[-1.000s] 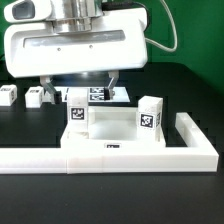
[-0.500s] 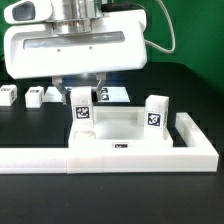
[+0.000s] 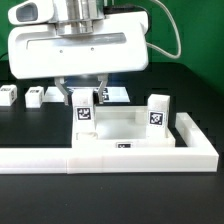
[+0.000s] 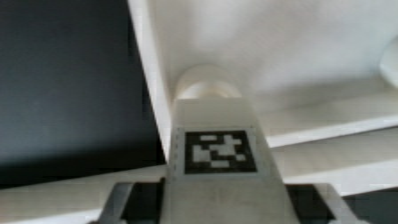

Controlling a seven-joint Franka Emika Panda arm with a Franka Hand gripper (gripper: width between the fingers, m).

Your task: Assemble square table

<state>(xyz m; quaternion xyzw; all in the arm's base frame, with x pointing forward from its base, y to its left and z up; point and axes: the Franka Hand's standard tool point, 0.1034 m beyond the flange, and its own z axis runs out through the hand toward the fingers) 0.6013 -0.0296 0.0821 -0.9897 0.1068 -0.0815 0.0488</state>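
The white square tabletop (image 3: 112, 138) lies upside down against the L-shaped wall, a tag on its front edge. Two white tagged legs stand on it: one at the exterior view's left corner (image 3: 83, 113) and one at the right corner (image 3: 156, 113). My gripper (image 3: 85, 97) comes down from above and is shut on the left leg. In the wrist view this leg (image 4: 217, 140) fills the middle with its tag facing the camera. It sits between my fingers (image 4: 135, 204), with the gripper (image 4: 217, 205) closed round it. Two more loose legs (image 3: 9, 96) (image 3: 36, 95) lie at the far left.
The long low white L-shaped wall (image 3: 60, 160) runs along the front and turns back at the exterior view's right (image 3: 192, 133). The marker board (image 3: 117, 93) lies behind the tabletop, partly hidden by the arm. The arm's broad white head (image 3: 80, 45) covers the back.
The gripper, the held leg and the tabletop with its other leg have shifted a little toward the exterior view's right. The loose legs at the left have not moved.
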